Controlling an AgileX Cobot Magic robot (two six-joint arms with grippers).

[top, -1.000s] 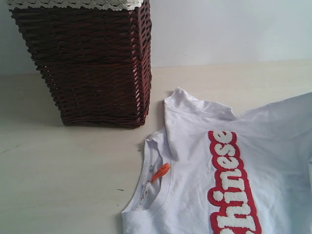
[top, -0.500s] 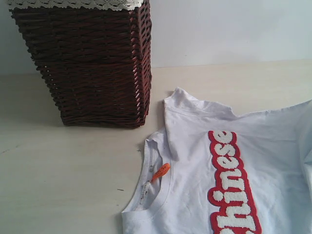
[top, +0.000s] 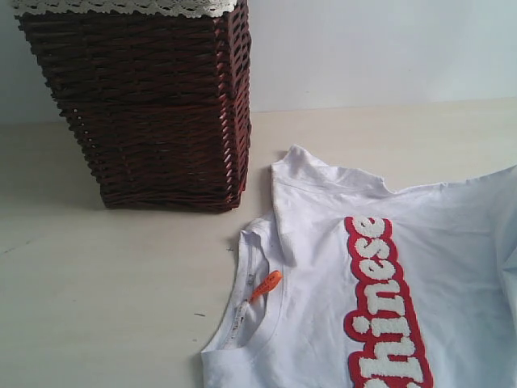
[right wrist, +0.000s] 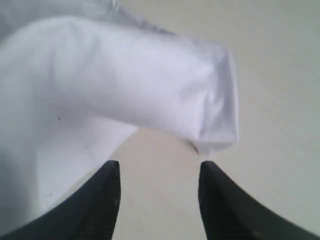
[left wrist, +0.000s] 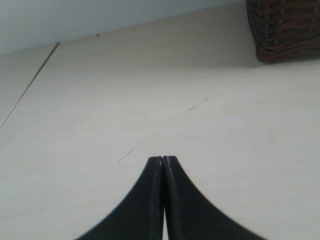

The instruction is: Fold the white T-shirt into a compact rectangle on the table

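While the white T-shirt [top: 452,242] lies spread chest-up on the table [top: 105,299], it runs out of the exterior view toward the near and right edges of the worktop. Its collar faces the left edge, and the orange neck tag [top: 266,284] shows inside the neckline. Red-outlined lettering [top: 384,299] runs along the chest. One sleeve [top: 323,182] points toward the far edge. A brown wicker basket [top: 145,105] with white lace edging [top: 121,6] stands by the far edge, near that sleeve but apart from it.

Left gripper [left wrist: 163,159]: fingers pressed together with nothing between them, above bare tabletop.

Right gripper [right wrist: 159,170]: fingers apart and empty, over bare tabletop just beside a bulging fold [right wrist: 150,85] of the shirt. Whether either finger touches cloth cannot be told.
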